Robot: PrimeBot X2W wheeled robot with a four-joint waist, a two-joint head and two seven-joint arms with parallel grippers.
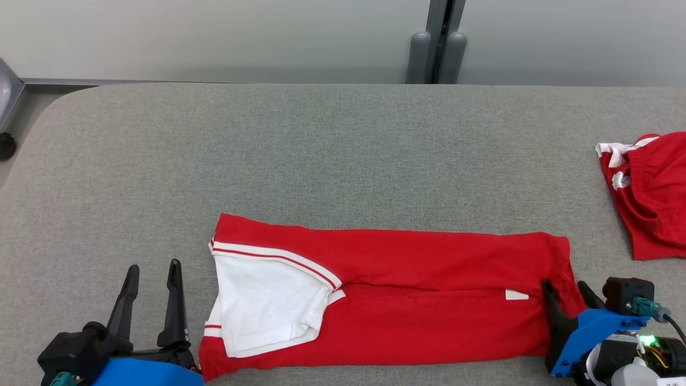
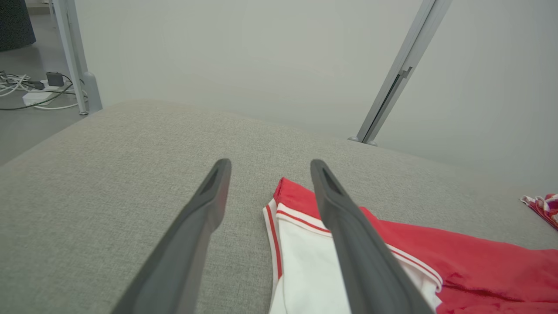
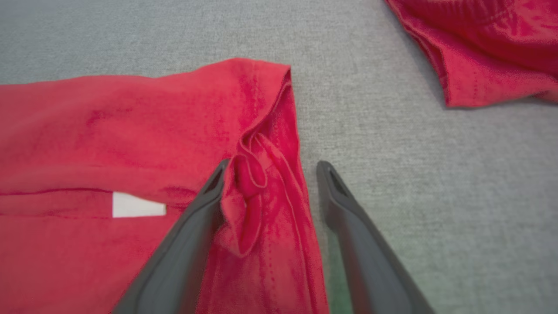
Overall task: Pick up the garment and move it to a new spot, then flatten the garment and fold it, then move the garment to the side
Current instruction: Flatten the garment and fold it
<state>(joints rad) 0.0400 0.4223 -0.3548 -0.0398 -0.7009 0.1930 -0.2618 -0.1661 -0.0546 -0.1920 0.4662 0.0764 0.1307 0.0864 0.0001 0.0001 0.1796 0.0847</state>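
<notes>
Inspection of the grey fabric-covered counter (image 1: 321, 150).

1. Left tool (image 1: 154, 266) (image 2: 271, 165): released, fingers spread, nothing between them. It stands over bare counter.
2. Right tool (image 1: 564, 287) (image 3: 273, 165): released, fingers spread and not clamped. A bunched fold of hem lies between them. The finger nearer the left tool is over cloth, the other over bare counter just past the cloth edge.
3. Red cloth garment with a white sleeve and striped trim (image 1: 429, 279) (image 2: 479, 261) (image 3: 109, 122): folded into a long flat band lying between the two tools. Its sleeve end is just to the right of the left tool and its hem end at the right tool. A small white label (image 1: 516, 294) (image 3: 138, 205) sits just left of the right tool.
4. Second crumpled red garment (image 1: 654, 203) (image 3: 479, 52): beyond the right tool and further right, apart from the band.
</notes>
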